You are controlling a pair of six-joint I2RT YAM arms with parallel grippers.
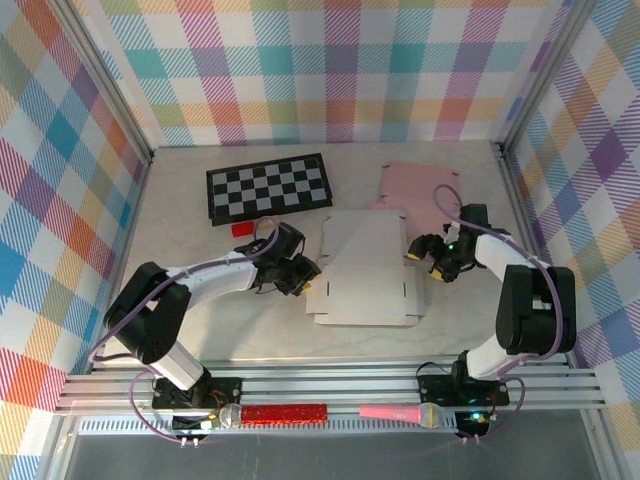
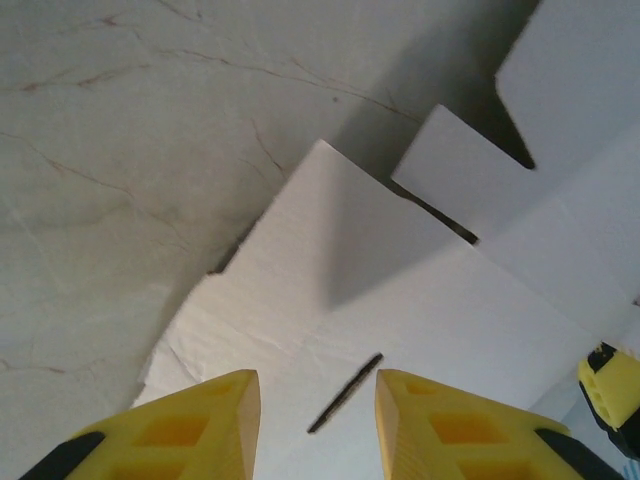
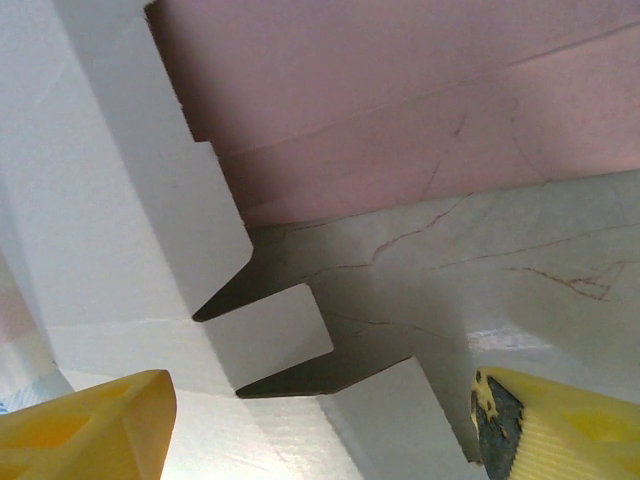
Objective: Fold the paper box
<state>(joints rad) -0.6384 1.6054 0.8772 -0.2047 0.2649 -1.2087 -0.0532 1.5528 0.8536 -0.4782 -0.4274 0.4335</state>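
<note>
1 white paper box [image 1: 365,268], 1 pink cardboard sheet [image 1: 415,185], 1 checkerboard [image 1: 268,187], 1 small red block [image 1: 242,229], 2 microphones: red microphone [image 1: 285,413], pink microphone [image 1: 400,412].

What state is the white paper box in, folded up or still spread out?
Mostly spread out: the white paper box lies open on the table, with edge tabs lifted enough to cast shadows.

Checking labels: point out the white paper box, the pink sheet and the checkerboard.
white paper box [image 1: 365,265], top external view, middle panel.
pink sheet [image 1: 410,185], top external view, centre.
checkerboard [image 1: 268,187], top external view, centre.
</note>
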